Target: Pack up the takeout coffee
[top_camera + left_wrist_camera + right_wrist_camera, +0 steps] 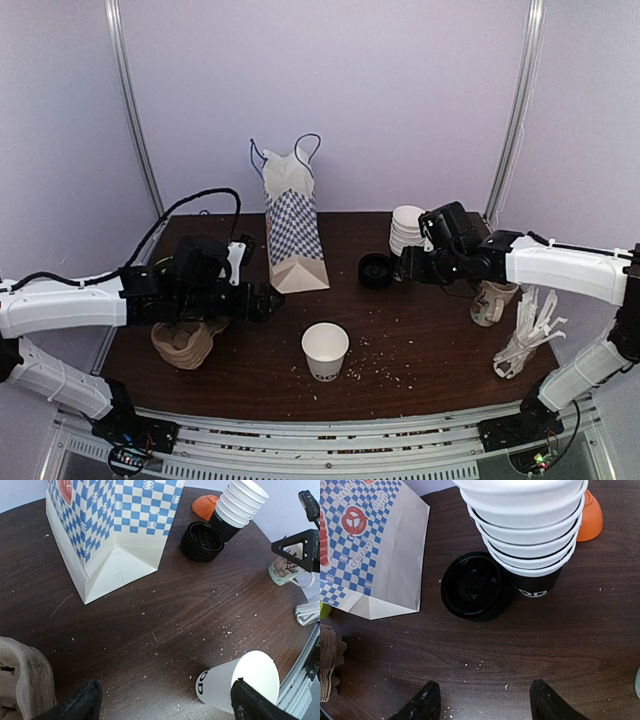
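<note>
Since the cup stands lidless, step: fetching a lid, I judge; bagging comes later.
Cup place: front middle of the table, before the bag, well apart from the lids.
Right gripper: jaws apart and empty, hovering near the lids.
Left gripper: jaws wide, empty, well above the table with the cup just beside one finger.
Next move: drop onto the lid pile's rim and lift only the top one; they nest tightly, so two may come up together.
Cup inside: looks white and empty.
Bag: upright, mouth up; contents hidden.
Cup stack: nested white cups in a black one, touching the lids or nearly so.
Mug: far right; inside unseen.
</note>
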### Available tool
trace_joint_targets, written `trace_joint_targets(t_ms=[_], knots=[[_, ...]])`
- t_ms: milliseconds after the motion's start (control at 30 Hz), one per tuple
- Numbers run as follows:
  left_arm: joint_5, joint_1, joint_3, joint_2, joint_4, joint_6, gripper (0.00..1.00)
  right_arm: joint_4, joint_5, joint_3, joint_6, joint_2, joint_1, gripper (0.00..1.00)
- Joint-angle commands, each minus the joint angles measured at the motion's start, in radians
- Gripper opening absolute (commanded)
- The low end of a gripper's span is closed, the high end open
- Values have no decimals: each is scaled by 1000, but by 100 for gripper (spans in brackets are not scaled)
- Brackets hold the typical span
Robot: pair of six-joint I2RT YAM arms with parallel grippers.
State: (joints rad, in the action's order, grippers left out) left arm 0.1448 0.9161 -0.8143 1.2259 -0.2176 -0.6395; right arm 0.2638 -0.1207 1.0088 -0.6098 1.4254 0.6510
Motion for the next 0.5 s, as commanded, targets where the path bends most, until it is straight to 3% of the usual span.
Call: trace_joint_targets(t_ms=[0,133,233,467], knots=[[-40,-6,-39,31,74,23,93,-199,-2,-59,-151,66,-2,58],[-42,-6,-54,54,77,31,92,-304,-28,-47,-242,166,-2,55],[-46,-6,-52,55,77,38,92,-360,-46,-15,-308,240,-2,59],[-61,-6,-33,47,72,36,92,-357,-95,70,-407,375,-15,56]])
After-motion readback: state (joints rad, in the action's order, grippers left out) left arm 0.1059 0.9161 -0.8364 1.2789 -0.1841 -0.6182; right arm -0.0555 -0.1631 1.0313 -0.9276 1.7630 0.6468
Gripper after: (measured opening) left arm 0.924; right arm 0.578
